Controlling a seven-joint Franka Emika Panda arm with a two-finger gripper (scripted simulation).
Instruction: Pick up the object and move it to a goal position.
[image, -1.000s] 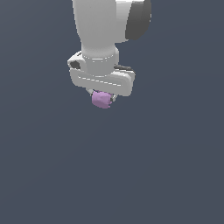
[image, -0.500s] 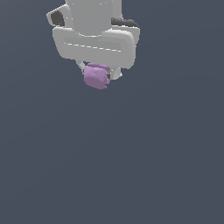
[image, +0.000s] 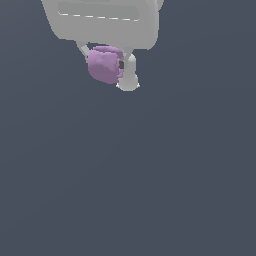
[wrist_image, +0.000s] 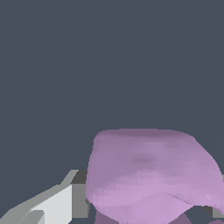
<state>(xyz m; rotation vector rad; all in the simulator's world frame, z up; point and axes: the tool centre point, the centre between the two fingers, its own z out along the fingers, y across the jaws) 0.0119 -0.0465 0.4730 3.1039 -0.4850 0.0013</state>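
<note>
The object is a small light-purple lumpy block held up in the air between the white fingers of my gripper, which is shut on it. The gripper's wide white body fills the top of the exterior view. One finger shows on the exterior view's right side of the block; the other is mostly hidden behind it. In the wrist view the object looms large and close, with a white finger touching its side. No goal marker is visible.
A plain dark grey-blue surface fills the scene around and below the gripper. A pale part, likely my base, stands behind the gripper in the exterior view.
The gripper with the purple block in it has risen and come closer to the exterior camera, now looking larger and higher in the frame. The grip has not changed.
</note>
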